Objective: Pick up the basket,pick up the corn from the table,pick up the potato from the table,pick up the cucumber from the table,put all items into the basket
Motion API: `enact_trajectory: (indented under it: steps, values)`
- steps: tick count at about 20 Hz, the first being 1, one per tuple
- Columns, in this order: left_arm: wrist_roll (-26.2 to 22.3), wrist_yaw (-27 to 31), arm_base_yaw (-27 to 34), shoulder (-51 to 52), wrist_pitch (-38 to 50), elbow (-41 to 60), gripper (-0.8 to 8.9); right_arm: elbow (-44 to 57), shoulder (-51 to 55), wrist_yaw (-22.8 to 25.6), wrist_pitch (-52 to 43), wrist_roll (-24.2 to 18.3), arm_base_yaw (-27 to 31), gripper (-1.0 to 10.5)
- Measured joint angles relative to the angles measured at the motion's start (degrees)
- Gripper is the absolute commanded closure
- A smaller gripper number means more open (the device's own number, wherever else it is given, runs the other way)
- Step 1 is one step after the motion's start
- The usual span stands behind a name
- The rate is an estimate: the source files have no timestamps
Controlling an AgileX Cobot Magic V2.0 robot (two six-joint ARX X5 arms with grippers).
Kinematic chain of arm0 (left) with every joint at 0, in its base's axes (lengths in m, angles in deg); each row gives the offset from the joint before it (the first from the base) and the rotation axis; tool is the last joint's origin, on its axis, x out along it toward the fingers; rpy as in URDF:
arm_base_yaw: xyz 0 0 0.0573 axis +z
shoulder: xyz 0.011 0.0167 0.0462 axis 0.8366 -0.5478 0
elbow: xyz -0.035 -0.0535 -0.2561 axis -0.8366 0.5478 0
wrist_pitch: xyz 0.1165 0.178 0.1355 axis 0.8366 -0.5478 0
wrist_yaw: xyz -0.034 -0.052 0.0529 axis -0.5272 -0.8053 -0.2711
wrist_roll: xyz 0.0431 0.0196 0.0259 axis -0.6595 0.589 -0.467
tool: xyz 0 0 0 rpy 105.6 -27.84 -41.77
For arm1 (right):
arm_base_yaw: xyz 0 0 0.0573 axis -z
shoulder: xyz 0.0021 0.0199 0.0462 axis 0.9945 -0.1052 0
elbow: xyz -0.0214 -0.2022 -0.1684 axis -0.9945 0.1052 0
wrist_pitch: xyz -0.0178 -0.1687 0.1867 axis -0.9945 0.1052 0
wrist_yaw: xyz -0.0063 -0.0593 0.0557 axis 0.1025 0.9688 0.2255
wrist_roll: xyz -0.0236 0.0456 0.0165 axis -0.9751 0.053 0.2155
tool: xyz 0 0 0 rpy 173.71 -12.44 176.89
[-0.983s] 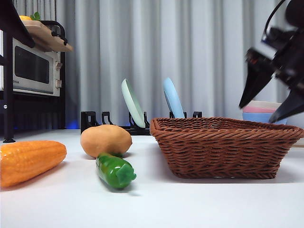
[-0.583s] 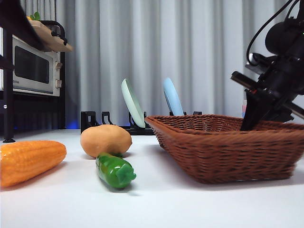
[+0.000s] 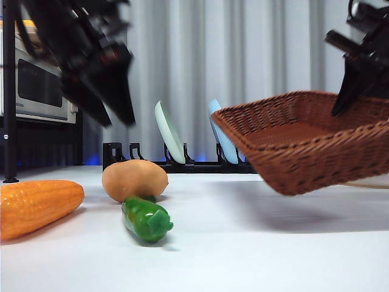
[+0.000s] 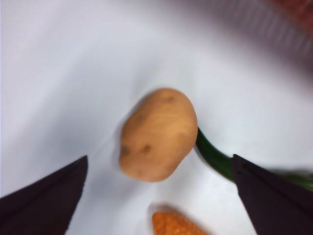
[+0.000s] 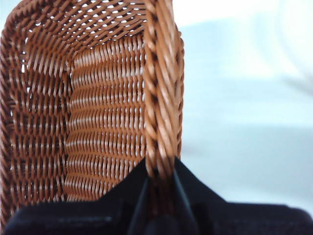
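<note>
Tilting clear of the table (image 3: 255,255), the basket (image 3: 304,143) is being lifted at right, rim clamped by the right gripper (image 5: 159,183) — meanwhile the left gripper (image 4: 159,196), jaws spread, is being lowered over the potato (image 4: 157,134) at centre-left.

Basket (image 3: 304,143): woven wicker, dark brown, rough ribbed weave w/ thick braided rim; rim strand pinched betw. right gripper (image 5: 159,178) jaws, which look matt black plastic.

Potato (image 4: 157,134): smooth tan skin, matt to slight sheen, few darker specks; lies below the spread jaws of left gripper (image 4: 156,196), also matt black.

Cucumber (image 3: 146,218): glossy green plastic, bright highlights, just beside potato, near left gripper's jaw.

Corn (image 3: 37,207): orange, bumpy kernel rows, soft satin sheen, plastic-looking; its tip shows close under left gripper.

Table (image 3: 243,255): smooth white top, low sheen, faint shadows under the items.
</note>
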Motion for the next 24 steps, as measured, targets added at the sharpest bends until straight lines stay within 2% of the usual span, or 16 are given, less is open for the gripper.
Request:
enact_trajectory:
  steps: [3,7,9,11,20,21,23,24]
  values:
    - [-2.78,4.70,-2.73,-5.31,0.13,-0.07,3.07,0.00,2.56,-0.02,2.08,0.00,2.29,9.6]
    - [-4.48,5.75,-3.04,-8.31,5.14,-0.07,3.11,0.00,5.03,0.02,3.43,-0.02,4.66,9.6]
    - [-5.79,5.42,-3.04,-8.35,6.97,-0.09,3.17,0.00,5.09,0.02,3.63,-0.26,4.68,9.6]
    - [-6.51,3.28,-3.02,-8.37,7.30,-0.15,3.83,0.00,5.09,0.00,3.78,-0.44,4.66,9.6]
    - [-7.85,0.39,-2.95,-14.47,8.33,-0.17,3.93,0.00,5.09,0.00,3.74,-0.63,4.66,9.6]
    - [-7.89,-0.17,-2.93,-14.82,8.46,-0.17,4.91,0.00,5.09,0.00,3.76,-0.63,4.66,9.6]
    - [-8.09,0.04,-2.93,-14.91,8.68,-0.20,8.33,0.00,5.09,0.00,3.74,-0.63,4.66,9.6]
    - [-8.13,0.57,-2.93,-14.91,8.33,-0.48,8.21,0.00,5.09,0.00,3.76,-0.63,4.66,9.6]
